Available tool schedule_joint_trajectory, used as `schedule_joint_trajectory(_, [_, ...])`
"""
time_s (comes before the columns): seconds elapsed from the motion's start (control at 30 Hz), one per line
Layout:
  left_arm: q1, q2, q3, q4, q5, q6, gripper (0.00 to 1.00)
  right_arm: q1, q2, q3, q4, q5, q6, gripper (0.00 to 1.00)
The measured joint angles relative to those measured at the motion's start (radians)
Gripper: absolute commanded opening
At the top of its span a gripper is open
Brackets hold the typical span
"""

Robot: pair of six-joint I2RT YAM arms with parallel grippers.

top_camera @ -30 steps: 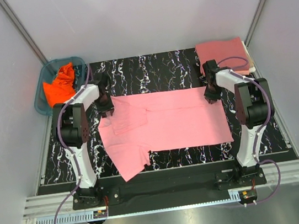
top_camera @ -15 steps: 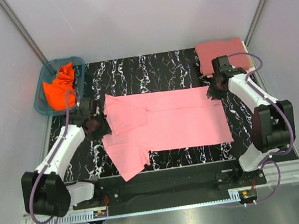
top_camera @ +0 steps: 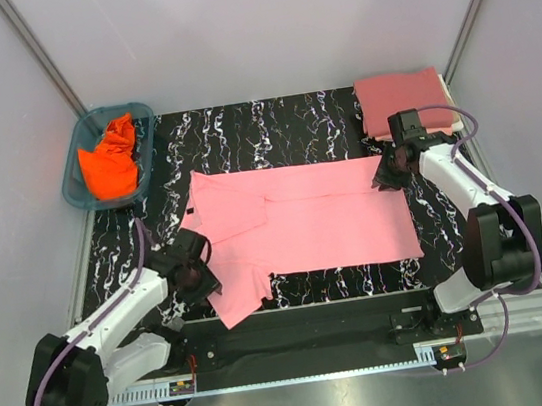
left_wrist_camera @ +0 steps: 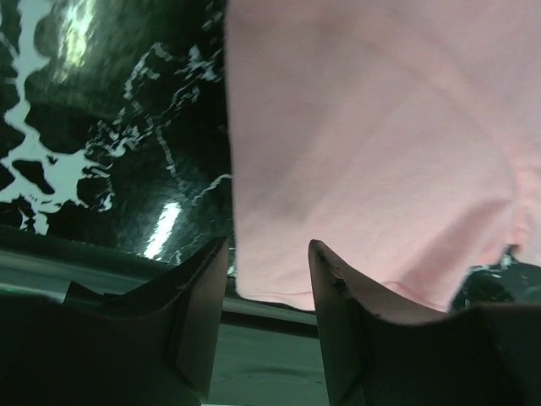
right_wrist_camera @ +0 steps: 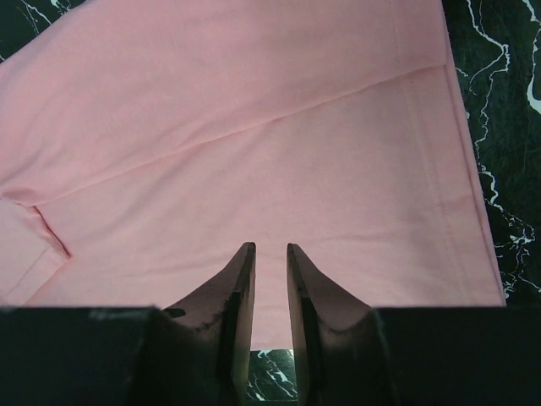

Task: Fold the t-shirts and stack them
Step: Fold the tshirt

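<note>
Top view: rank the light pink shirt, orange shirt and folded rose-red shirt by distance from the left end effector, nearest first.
1. Light pink shirt, beside the left end effector, mid-table.
2. Orange shirt, in the teal basket, far left.
3. Folded rose-red shirt, far right corner.

Black marbled table (top_camera: 280, 126): light pink t-shirt (top_camera: 323, 216) flat mid-table, folded rose-red t-shirt (top_camera: 399, 94) at far-right corner.
</note>
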Motion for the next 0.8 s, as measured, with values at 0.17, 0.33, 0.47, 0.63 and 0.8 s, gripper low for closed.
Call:
schedule_joint_trajectory(0.17, [-0.077, 0.005, -0.053, -0.005, -0.031, -0.119, 0.45, -0.001, -0.014, -0.010, 0.005, 0.000, -0.013, 0.29])
schedule_joint_trajectory(0.33, [-0.136, 0.032, -0.043, -0.009, -0.069, -0.179, 0.10, -0.007, -0.044, -0.042, 0.013, 0.000, -0.007, 0.29])
schedule_joint_trajectory(0.47, [-0.152, 0.061, -0.010, -0.014, -0.099, -0.162, 0.00, -0.070, -0.118, -0.121, 0.017, -0.062, 0.043, 0.35])
schedule_joint_trajectory(0.63, [-0.153, 0.064, 0.098, -0.017, -0.124, -0.098, 0.00, -0.238, -0.198, -0.232, -0.018, -0.094, 0.077, 0.37])
schedule_joint_trajectory(0.8, [-0.153, 0.054, 0.147, 0.010, -0.153, -0.012, 0.00, -0.386, -0.225, -0.307, -0.068, -0.088, 0.102, 0.39])
